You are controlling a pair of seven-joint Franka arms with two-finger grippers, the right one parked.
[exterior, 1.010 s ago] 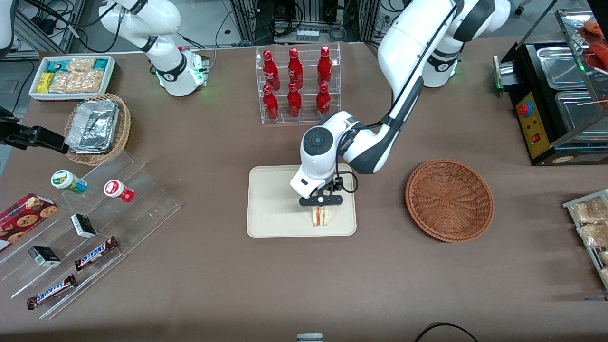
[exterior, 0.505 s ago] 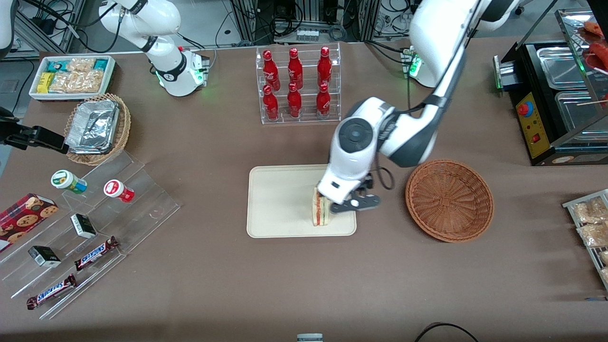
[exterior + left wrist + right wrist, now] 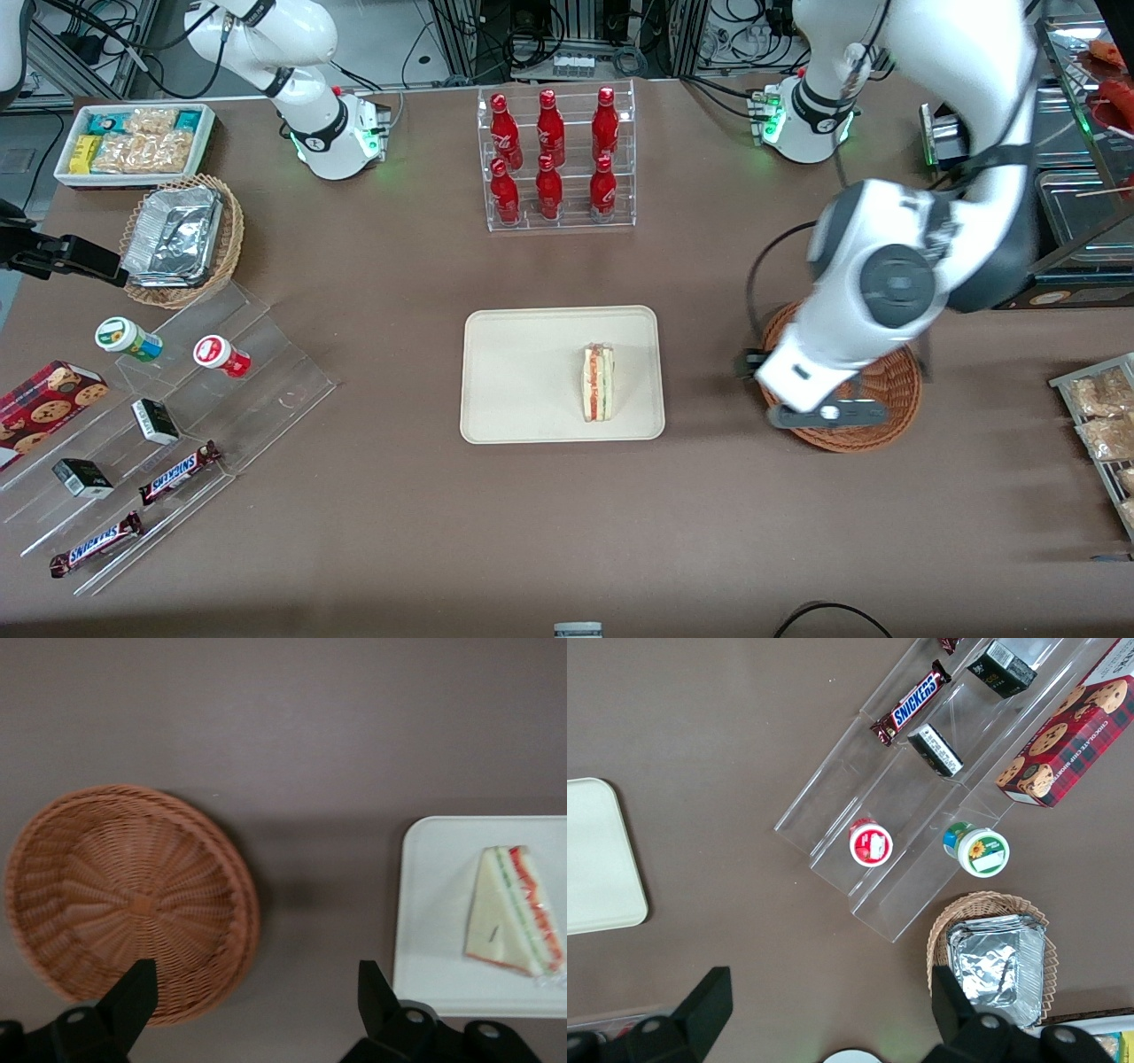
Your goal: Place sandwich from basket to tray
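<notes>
**Operator:** I have the gripper hanging above the basket, over the part of its rim nearest the tray. The fingers are spread wide with nothing between them. In the wrist view I see bare tabletop in the gap.

**Observer:** And the sandwich?

**Operator:** The sandwich lies on the tray, in the half of the tray closer to the basket, and nothing is touching it. From my gripper it sits well off sideways, toward the parked arm's end of the table, with a strip of brown table between the tray's edge and the basket.

**Observer:** How does it lie?

**Operator:** Upright on one edge, I think. In the front view its long axis runs from farther to nearer the camera, with the red and green filling edge facing up. In the wrist view the sandwich shows as a wedge, its point aimed away from the fingers.

**Observer:** So what is left?

**Operator:** By my reading the placing is done: the basket is empty and the wedge rests fully inside the tray's rim. If I had to go back, I would travel sideways toward the tray and turn the wrist so the fingers close across the short thickness. More likely I just pull the arm clear.
</notes>
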